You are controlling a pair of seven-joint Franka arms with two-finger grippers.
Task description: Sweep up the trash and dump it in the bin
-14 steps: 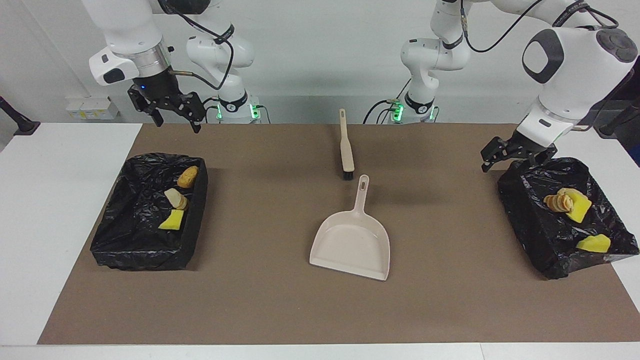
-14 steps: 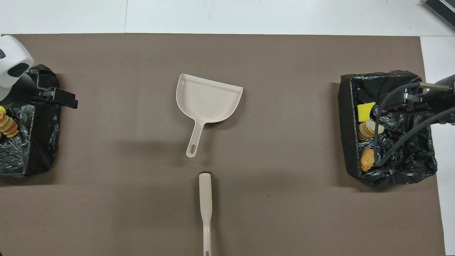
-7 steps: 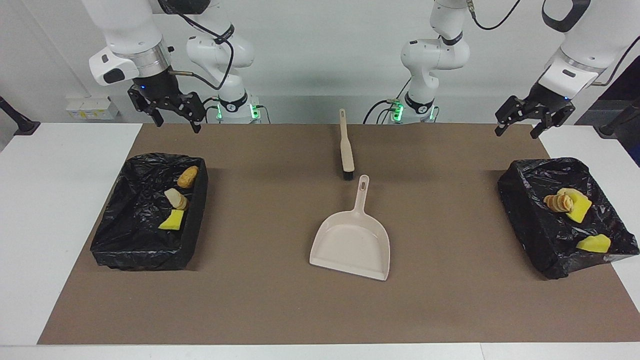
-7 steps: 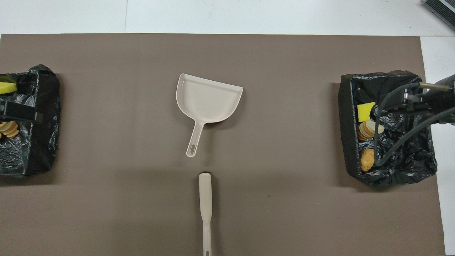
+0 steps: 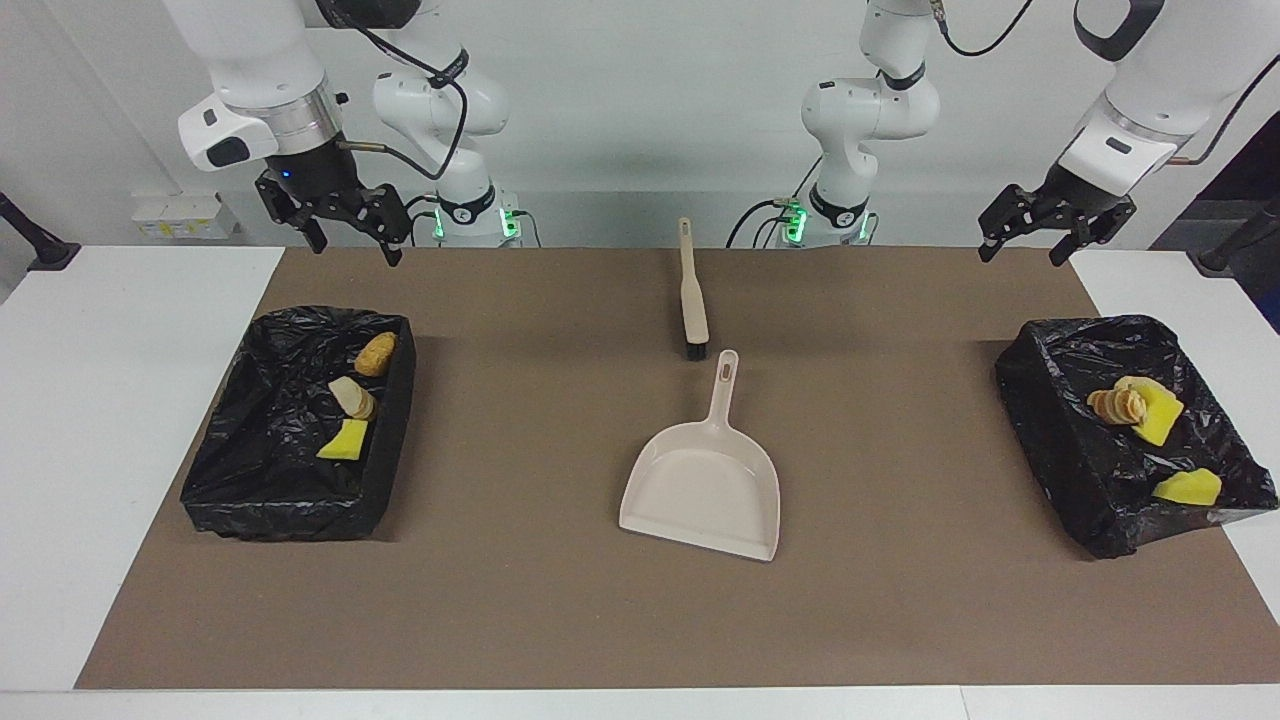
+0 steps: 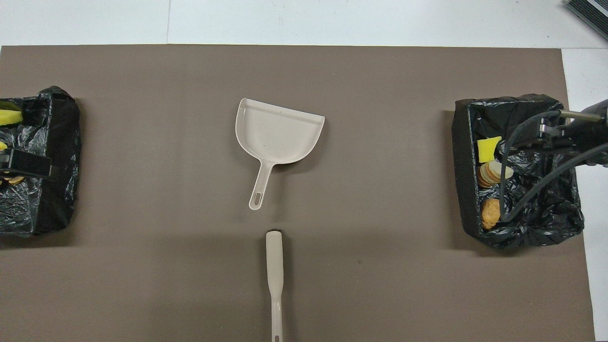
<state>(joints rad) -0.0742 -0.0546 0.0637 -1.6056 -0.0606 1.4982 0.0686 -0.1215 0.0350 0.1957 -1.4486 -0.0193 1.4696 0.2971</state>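
The trash lies in two black-lined bins. In the bin (image 5: 395, 420) at the right arm's end are a golden-brown chunk (image 5: 375, 353), a pale slice (image 5: 352, 397) and a yellow wedge (image 5: 345, 440). The bin (image 5: 1050, 440) at the left arm's end holds a bread piece (image 5: 1118, 404) and two yellow wedges (image 5: 1160, 420). My right gripper (image 5: 356, 248) hangs open and empty high over its bin. High over the mat's corner by the other bin, my left gripper (image 5: 1021, 256) is also open and empty.
A beige dustpan (image 5: 700, 490) lies mid-mat, its handle pointing toward the robots. A beige brush (image 5: 692, 300) lies just nearer to the robots than the dustpan, bristles toward the pan's handle. Brown mat (image 5: 560, 600) covers the white table.
My left gripper has risen from high near its bin's corner to higher over the mat's corner. The right arm has stayed put. Nothing on the table moved.
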